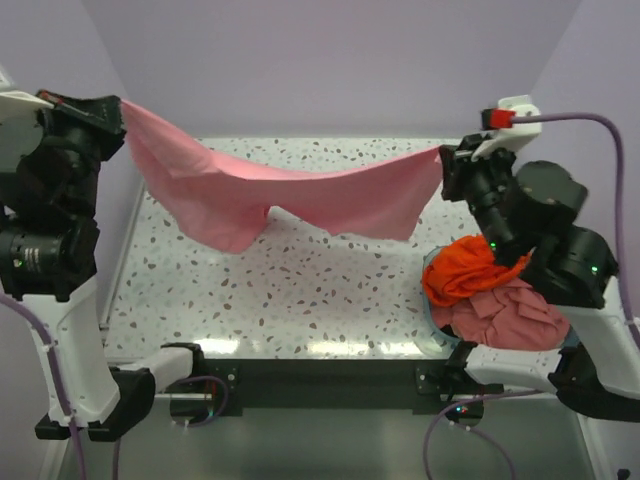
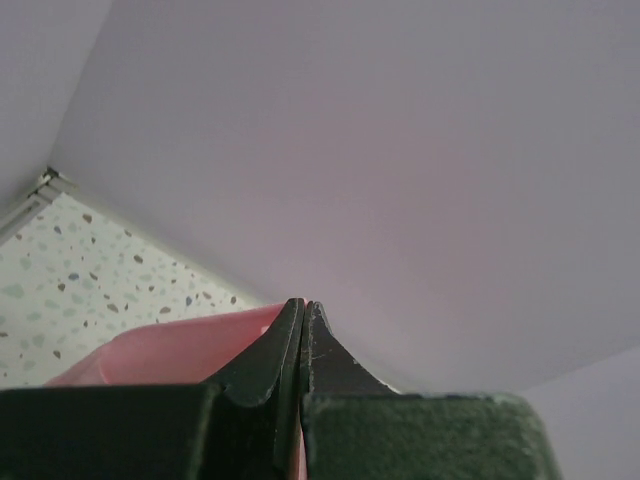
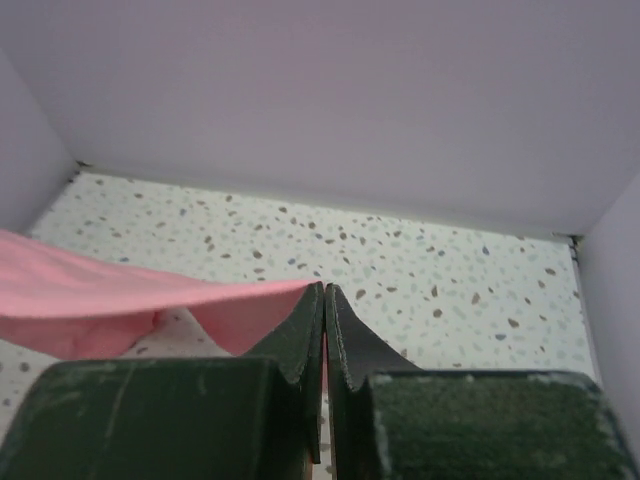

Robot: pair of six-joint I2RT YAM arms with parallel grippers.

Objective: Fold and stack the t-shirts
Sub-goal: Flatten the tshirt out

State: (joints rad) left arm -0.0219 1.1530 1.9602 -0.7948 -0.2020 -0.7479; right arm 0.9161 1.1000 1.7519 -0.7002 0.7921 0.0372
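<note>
The light pink t-shirt (image 1: 290, 195) hangs stretched in the air above the speckled table (image 1: 290, 290), held at both ends. My left gripper (image 1: 122, 106) is shut on its left corner, high at the left; the cloth shows in the left wrist view (image 2: 160, 350) beside the closed fingers (image 2: 270, 355). My right gripper (image 1: 443, 158) is shut on its right corner; the cloth (image 3: 120, 300) runs left from the fingers (image 3: 300, 335). The orange-red t-shirt (image 1: 470, 270) and the salmon-pink t-shirt (image 1: 505, 315) lie crumpled in the basket at right.
The pale teal round basket (image 1: 432, 322) stands at the table's near right, mostly hidden by the shirts and my right arm. Lilac walls enclose the table at the back and both sides. A dark bar (image 1: 320, 375) runs along the near edge.
</note>
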